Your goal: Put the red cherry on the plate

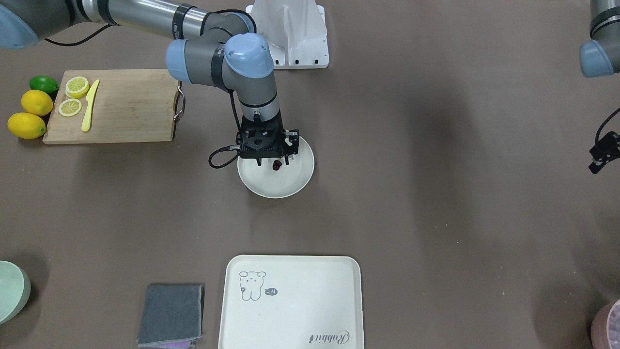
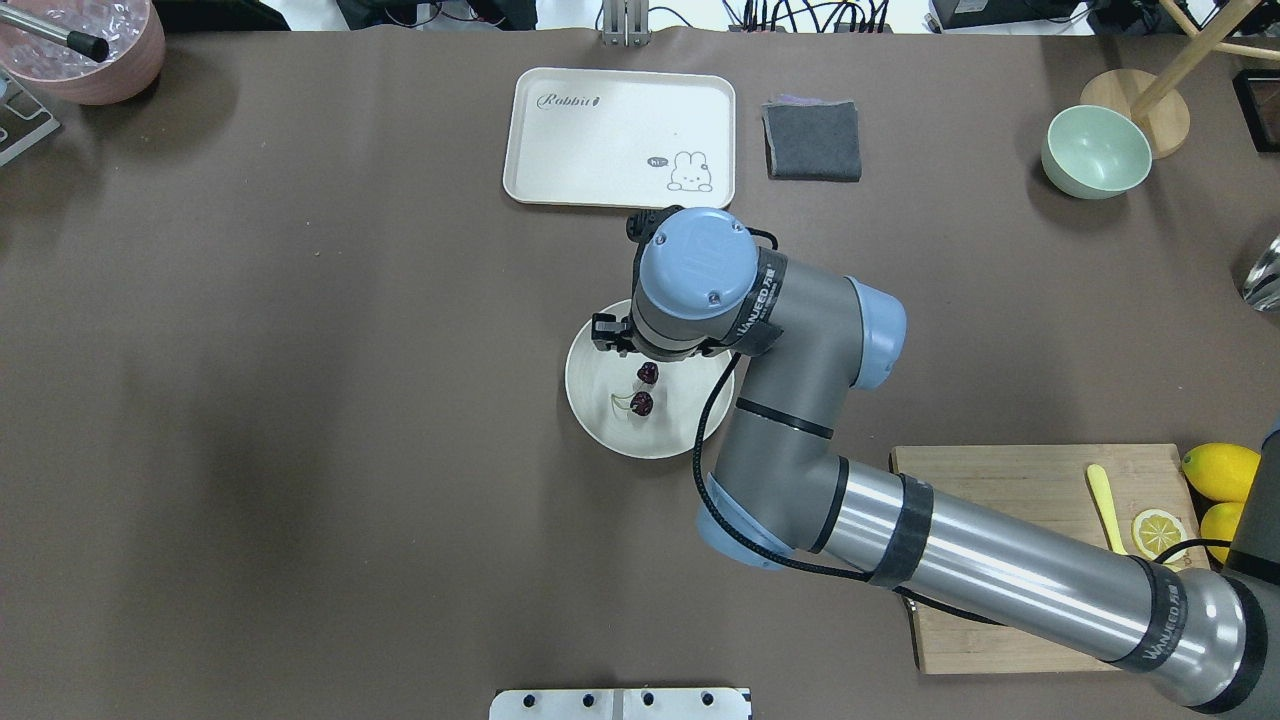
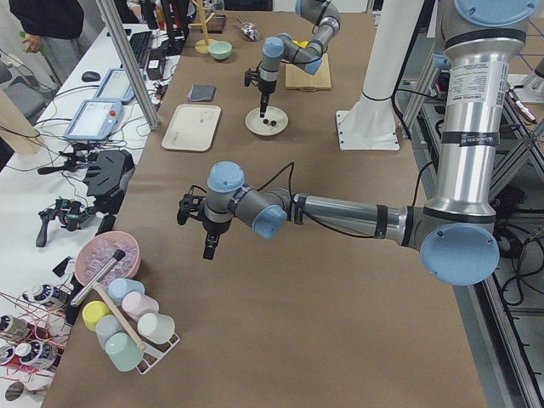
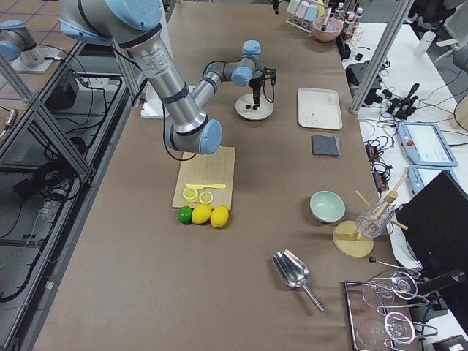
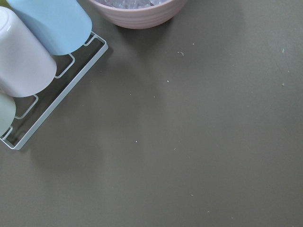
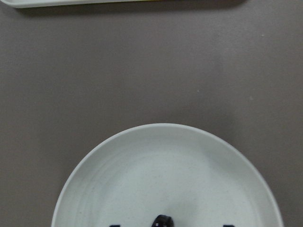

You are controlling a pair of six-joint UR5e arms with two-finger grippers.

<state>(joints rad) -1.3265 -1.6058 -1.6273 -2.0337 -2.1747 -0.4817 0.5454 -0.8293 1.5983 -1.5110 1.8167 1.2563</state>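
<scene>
Jaws of the right gripper [image 1: 274,162] gape empty over the red cherry [image 2: 641,403] on the plate [image 2: 600,432].

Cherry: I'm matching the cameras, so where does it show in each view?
Front-facing: cherry at centre, in the upper part of the plate.
Overhead: cherry at centre, on the plate.
Exterior left: cherry far up top, tiny dark dots on the plate.
Exterior right: cherry at top centre, on the plate.
Left wrist: not in it.
Right wrist: a dark bit at the bottom edge, likely the cherry.
Shared landmark: the plate.
</scene>
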